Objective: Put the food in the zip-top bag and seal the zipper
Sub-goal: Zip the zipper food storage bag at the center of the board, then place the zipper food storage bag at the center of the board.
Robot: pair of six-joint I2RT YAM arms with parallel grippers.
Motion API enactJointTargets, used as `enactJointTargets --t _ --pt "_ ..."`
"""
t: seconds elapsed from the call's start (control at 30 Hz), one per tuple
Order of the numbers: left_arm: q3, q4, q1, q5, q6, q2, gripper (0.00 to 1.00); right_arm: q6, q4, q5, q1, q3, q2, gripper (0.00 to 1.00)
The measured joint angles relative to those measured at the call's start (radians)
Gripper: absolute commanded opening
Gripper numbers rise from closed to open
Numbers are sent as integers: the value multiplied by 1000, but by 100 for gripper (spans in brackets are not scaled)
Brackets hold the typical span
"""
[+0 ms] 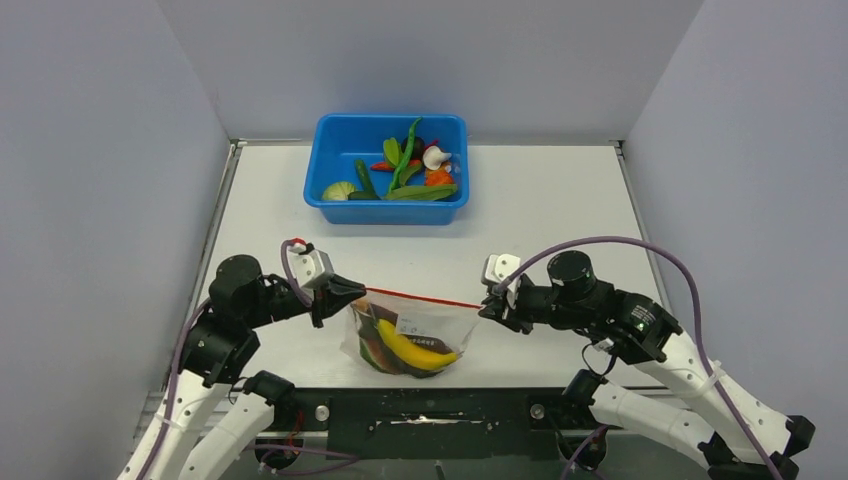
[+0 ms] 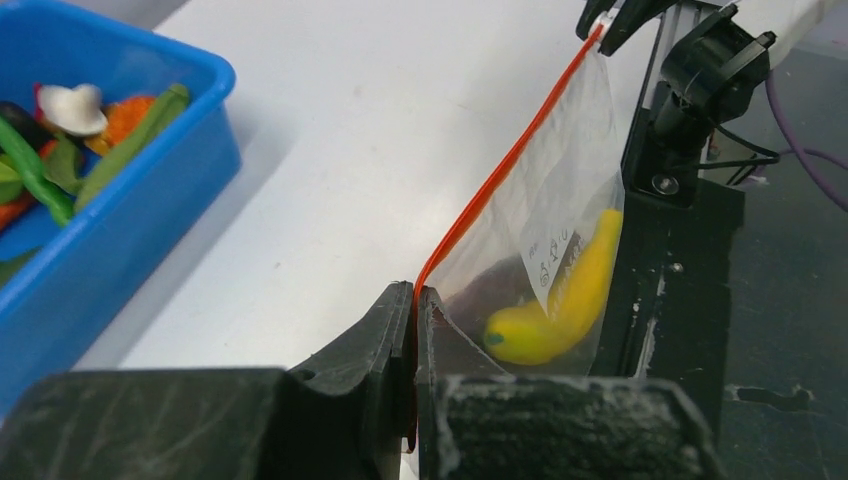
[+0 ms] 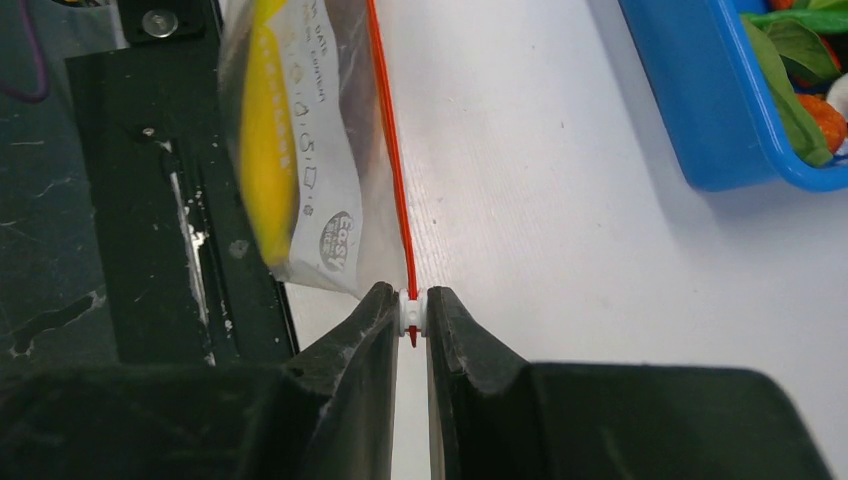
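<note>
Left claw (image 2: 413, 297) clamped tight on the zipper (image 1: 420, 297) end, right claw (image 3: 412, 300) pinching the slider (image 3: 411, 313), so you've got the strip taut, already sealed; bag (image 1: 425, 330) sits well clear of the tub (image 1: 330, 195), near side.

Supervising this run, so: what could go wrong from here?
The right pincer holds only the small slider; it could slip off. The left pincer pinches just a corner of the bag, and the weight of the banana might pull it free. The bag is already sealed, with food left in the tub.

Zip-top bag (image 1: 440, 322) with banana (image 1: 415, 352) held between left gripper (image 1: 352, 292) and right gripper (image 1: 490, 306); blue tub (image 1: 385, 212) behind.
</note>
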Motion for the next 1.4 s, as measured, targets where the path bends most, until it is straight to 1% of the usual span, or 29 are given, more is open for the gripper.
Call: enactJointTargets --t 0.03,0.07,0.17,0.33,0.43,0.57,0.63,0.8,0.97,1.07,1.1,1.17,1.23,1.3,1.33,1.4 --pt "-13 1 0 -1 -11 1 0 1 14 17 -1 -19 -3 1" --pt "-26 2 0 -5 -24 10 0 1 27 36 -3 -36 -3 5" --pt "-54 13 0 -39 -63 69 0 2 61 114 -16 -61 27 14" --pt "-90 84 3 -148 -145 207 0 1 147 246 -45 -80 120 38" --pt "-120 140 8 -196 -193 234 0 0 193 303 -58 -92 151 54" --pt "-143 200 8 -252 -251 238 0 0 252 344 -64 -94 161 66" --pt "-146 224 8 -284 -273 243 0 1 285 359 -65 -96 161 70" --pt "-159 240 9 -357 -302 267 0 3 346 375 -65 -115 161 73" --pt "-161 240 13 -424 -310 298 0 8 380 375 -66 -148 148 79" --pt "-162 237 13 -467 -311 313 2 20 397 374 -66 -161 126 82" --pt "-164 237 14 -483 -311 317 3 27 401 374 -66 -164 118 85" --pt "-178 241 14 -521 -314 322 6 42 414 373 -66 -167 105 94" --pt "-200 247 18 -551 -316 327 11 64 432 364 -66 -171 99 98" --pt "-225 251 21 -578 -324 330 17 87 451 356 -66 -176 100 100" --pt "-235 252 22 -591 -330 331 20 100 457 354 -66 -179 100 98" --pt "-248 257 24 -614 -336 331 29 121 468 352 -66 -185 101 98"
